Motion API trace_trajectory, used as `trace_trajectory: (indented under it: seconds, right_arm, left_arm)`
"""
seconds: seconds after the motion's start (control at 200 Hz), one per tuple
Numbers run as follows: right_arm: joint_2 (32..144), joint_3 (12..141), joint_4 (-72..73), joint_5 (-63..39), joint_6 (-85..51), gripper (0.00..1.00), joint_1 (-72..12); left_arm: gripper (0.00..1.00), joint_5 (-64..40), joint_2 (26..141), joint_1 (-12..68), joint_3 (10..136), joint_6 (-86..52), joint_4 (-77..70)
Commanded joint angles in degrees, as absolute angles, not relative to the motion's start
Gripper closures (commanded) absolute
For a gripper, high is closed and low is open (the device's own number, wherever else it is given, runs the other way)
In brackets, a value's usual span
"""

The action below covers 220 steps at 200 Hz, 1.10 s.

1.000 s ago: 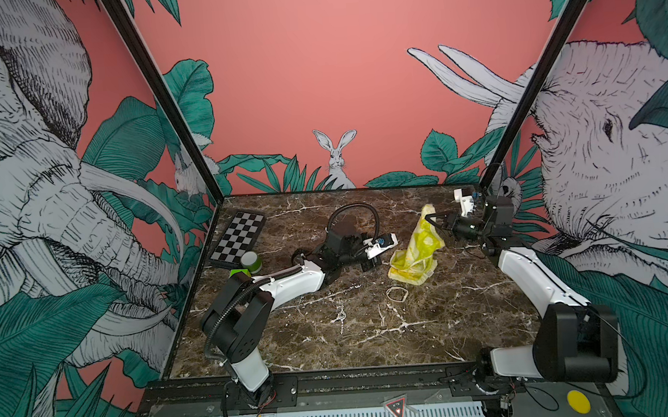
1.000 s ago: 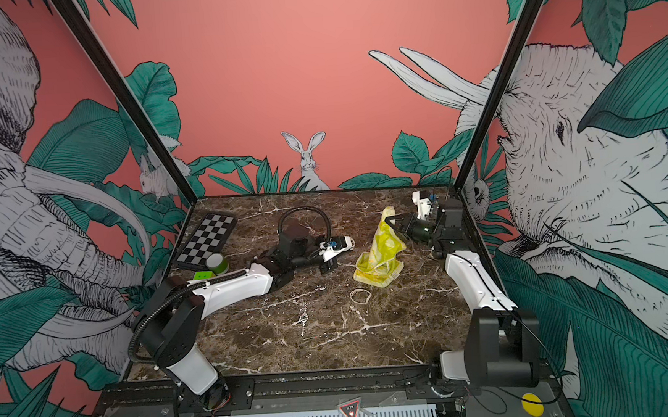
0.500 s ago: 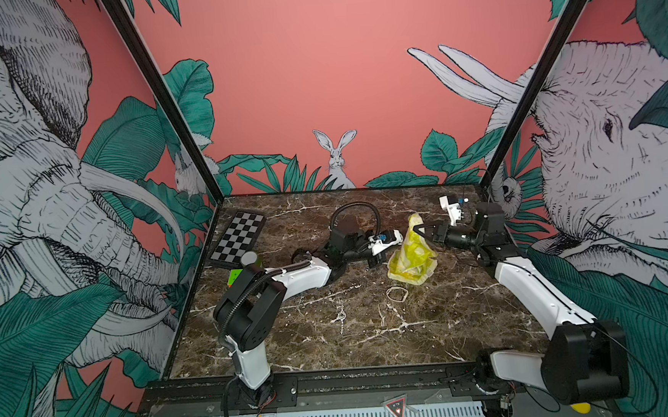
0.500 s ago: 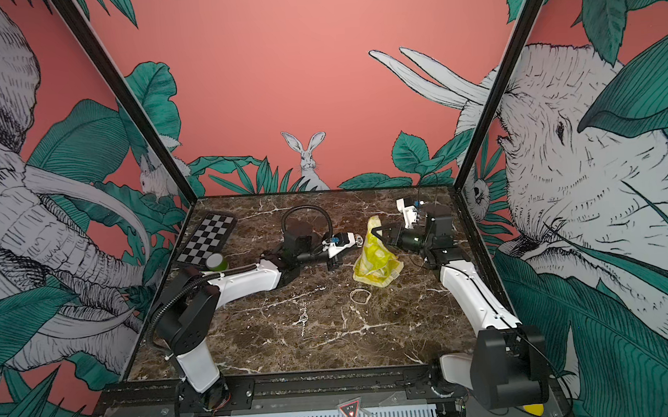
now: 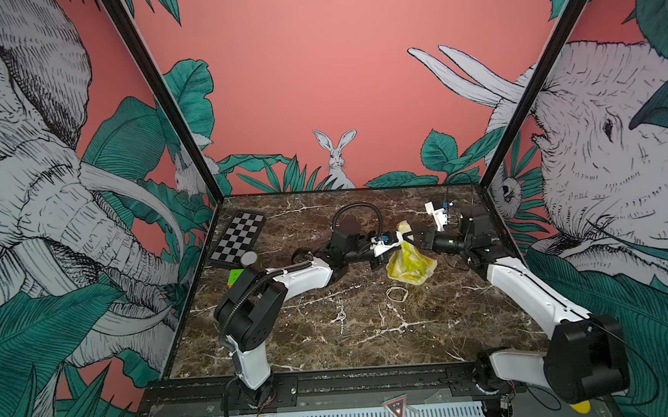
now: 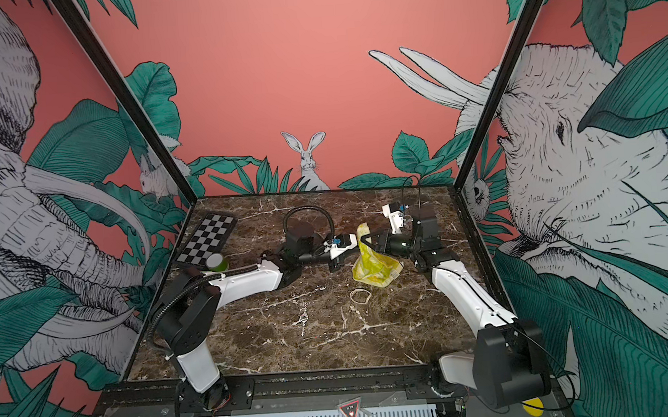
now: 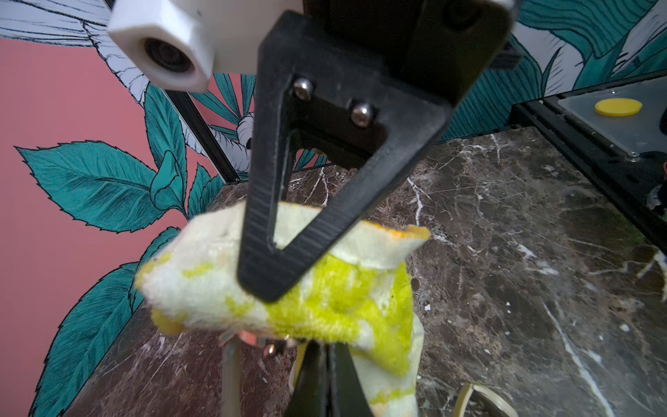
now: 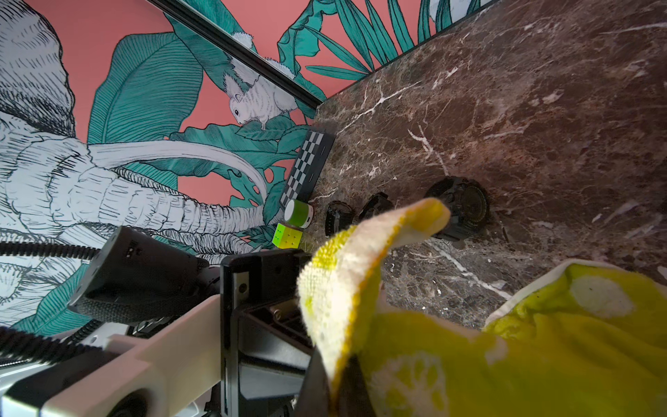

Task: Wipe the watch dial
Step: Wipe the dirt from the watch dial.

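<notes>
Only the left wrist shows the watch [image 7: 251, 336], dial toward the cloth [image 7: 325, 307] the right gripper [image 5: 409, 238] pinches, strap trailing beside the left gripper [image 7: 326, 359] clamping it.

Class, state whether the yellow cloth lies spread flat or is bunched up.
Bunched up: the right gripper pinches the yellow cloth by its raised upper edge; crumpled lower folds rest on the marble table.

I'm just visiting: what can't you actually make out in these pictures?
- Left wrist view: the yellow cloth hides whatever is at the tips of the left fingers; only a metal sliver shows.
- Both top views: that spot is too small to tell.
- Right wrist view: the black watch on the table is too dark to read its dial.
</notes>
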<state>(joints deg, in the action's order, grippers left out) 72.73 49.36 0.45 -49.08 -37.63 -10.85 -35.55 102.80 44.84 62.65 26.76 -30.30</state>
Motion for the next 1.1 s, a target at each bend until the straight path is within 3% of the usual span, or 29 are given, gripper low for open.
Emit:
trace_trajectory:
  seconds: [0.0, 0.71, 1.095]
  right_arm:
    - [73.5, 51.0, -4.0, -44.0, -33.1, 1.00, -11.7]
    - [70.6, 55.6, -20.7, -28.8, -21.4, 1.00, -12.5]
    - [64.3, 59.6, -22.4, -32.0, -21.2, 1.00, -11.5]
  left_arm:
    - [1.00, -37.4, 101.3, 45.3, 64.3, 27.3, -32.4]
    - [1.00, -38.7, 98.4, 45.3, 62.1, 27.4, -33.7]
    - [1.00, -39.2, 99.2, 45.3, 61.8, 28.3, -30.5]
